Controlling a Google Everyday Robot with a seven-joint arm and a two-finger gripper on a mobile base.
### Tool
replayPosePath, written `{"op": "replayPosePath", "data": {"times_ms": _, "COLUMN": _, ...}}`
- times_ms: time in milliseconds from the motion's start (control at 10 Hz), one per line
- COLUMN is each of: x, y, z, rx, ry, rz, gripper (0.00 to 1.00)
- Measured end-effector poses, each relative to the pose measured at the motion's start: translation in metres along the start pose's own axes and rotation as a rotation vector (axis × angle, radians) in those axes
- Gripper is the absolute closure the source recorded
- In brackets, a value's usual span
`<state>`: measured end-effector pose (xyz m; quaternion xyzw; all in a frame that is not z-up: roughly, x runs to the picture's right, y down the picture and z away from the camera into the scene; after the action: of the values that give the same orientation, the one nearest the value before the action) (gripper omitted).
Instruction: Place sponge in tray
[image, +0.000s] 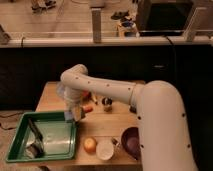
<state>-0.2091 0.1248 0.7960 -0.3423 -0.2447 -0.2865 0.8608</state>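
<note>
Inspection for lettering: I find no legible text, label, brand, number or sign anywhere in view.
- Large green rectangular plastic tray (57, 136): no marking I can read.
- Small blue soft sponge (68, 116), at gripper (75, 115) over tray's far right corner: no print I can read.
- White smooth arm casing (115, 92): no lettering visible.
- Round white cup (105, 149): no lettering visible.

Warm, dim overhead light falls on the wooden desk (107, 125) and is strongest on the white arm (115, 92), whose upper curves carry a soft glare. The tool (75, 116), closed on the sponge (68, 116) at the right rim of the tray (57, 137), sits in the arm's shade. Behind the desk runs a dark band; the floor (65, 22) beyond it is brightly lit.
</note>
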Motion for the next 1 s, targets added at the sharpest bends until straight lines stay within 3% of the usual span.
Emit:
{"op": "replayPosePath", "data": {"times_ms": 200, "x": -0.038, "y": -0.018, "z": 0.019, "rx": -0.042, "ry": -0.017, "rz": -0.088, "gripper": 1.0}}
{"op": "replayPosePath", "data": {"times_ms": 400, "x": -0.072, "y": -0.013, "z": 0.036, "rx": -0.071, "ry": -0.005, "rz": -0.171, "gripper": 1.0}}
{"op": "replayPosePath", "data": {"times_ms": 600, "x": -0.082, "y": -0.005, "z": 0.043, "rx": -0.065, "ry": -0.002, "rz": -0.202, "gripper": 0.95}}
{"op": "replayPosePath", "data": {"times_ms": 700, "x": -0.086, "y": 0.001, "z": 0.049, "rx": -0.056, "ry": 0.0, "rz": -0.224, "gripper": 0.82}}
{"op": "replayPosePath", "data": {"times_ms": 800, "x": -0.088, "y": 0.003, "z": 0.052, "rx": -0.055, "ry": 0.0, "rz": -0.231, "gripper": 0.76}}
{"op": "replayPosePath", "data": {"times_ms": 1000, "x": -0.097, "y": 0.011, "z": 0.064, "rx": -0.057, "ry": 0.0, "rz": -0.281, "gripper": 0.55}}
